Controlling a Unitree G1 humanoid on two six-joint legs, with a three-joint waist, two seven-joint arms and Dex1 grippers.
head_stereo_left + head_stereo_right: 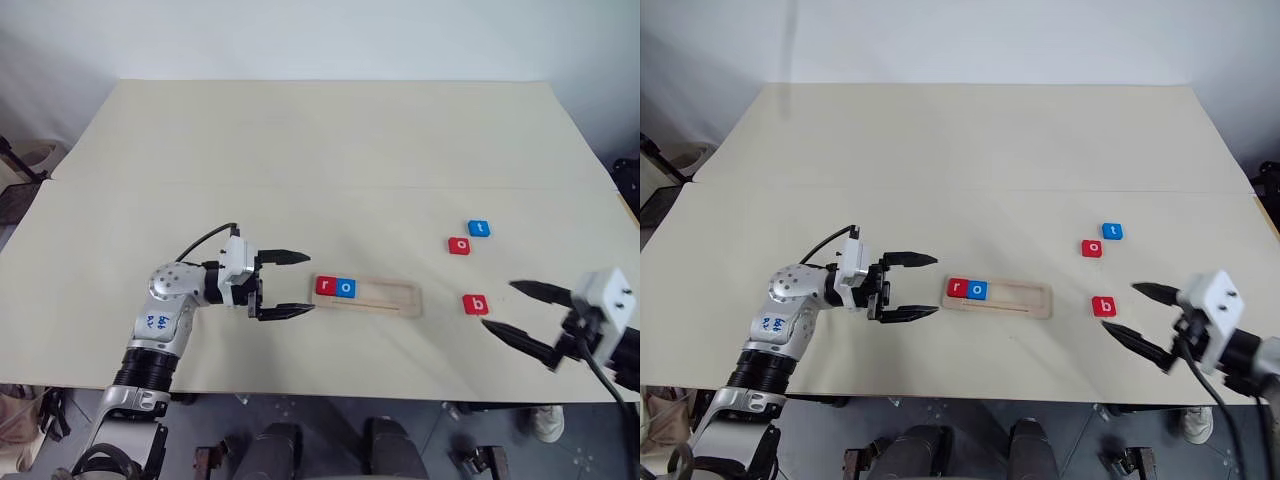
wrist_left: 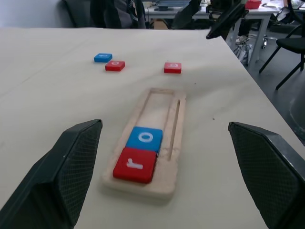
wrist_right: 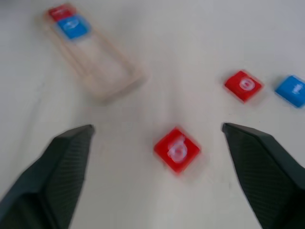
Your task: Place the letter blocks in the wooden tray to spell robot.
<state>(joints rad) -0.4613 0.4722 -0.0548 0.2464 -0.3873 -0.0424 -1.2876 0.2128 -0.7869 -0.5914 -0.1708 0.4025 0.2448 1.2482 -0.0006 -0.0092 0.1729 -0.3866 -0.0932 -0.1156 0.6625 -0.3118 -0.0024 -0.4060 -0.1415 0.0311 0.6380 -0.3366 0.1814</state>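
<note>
Overhead stereo pair with both wrist views. Wooden tray (image 1: 367,295) lying on the tabletop (image 1: 300,150) with long axis running left to right, two of five places filled at the left end: red "r" block (image 1: 325,286) touching blue "o" block (image 1: 346,288); remaining three places bare. Outside the tray, to its right: red "b" block (image 1: 475,305) nearest, lying flat and alone; red "o" block (image 1: 459,245) and blue "t" block (image 1: 479,229) farther back, just beside each other.

Right hand (image 1: 510,312) released, fingers spread wide and empty, hovering just to the right of the "b" block, pointing toward it and slightly downward; seen in the right wrist view centred between the two fingers. Left hand (image 1: 290,284) likewise spread and empty, held level just off the left end of the tray, pointing along its length.

Judged next letter: "b", destined for the third place, directly right of the blue "o". Key relation: "b" block between right hand and tray, far nearer the right hand than the left; carry direction leftward along the tray's axis.
</note>
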